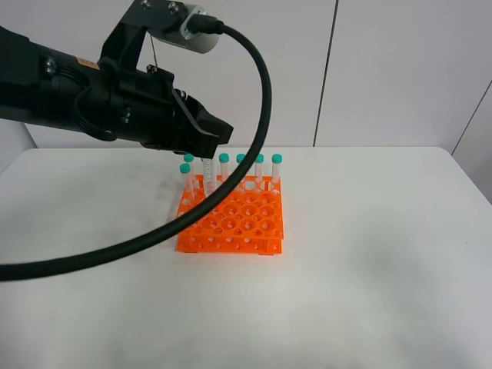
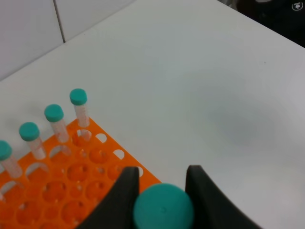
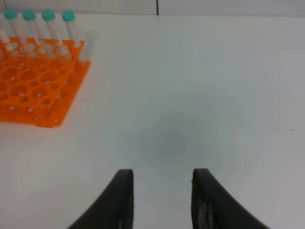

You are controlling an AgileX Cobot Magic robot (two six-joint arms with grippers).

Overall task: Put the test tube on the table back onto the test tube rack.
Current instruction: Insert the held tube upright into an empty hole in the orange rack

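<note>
Orange plastic, the test tube rack sits on the white surface with other teal-capped tubes upright along its far edge. The left gripper is clamped on the teal cap of the test tube, holding it upright over the rack's far left part, its tip at the holes. The right gripper hangs parted and empty, well apart from the rack.

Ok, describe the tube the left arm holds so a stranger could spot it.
On the white table sits an orange test tube rack with teal-capped tubes along its far row. The test tube is the one near that row's left end, and only it is pinched by the black left gripper.
</note>
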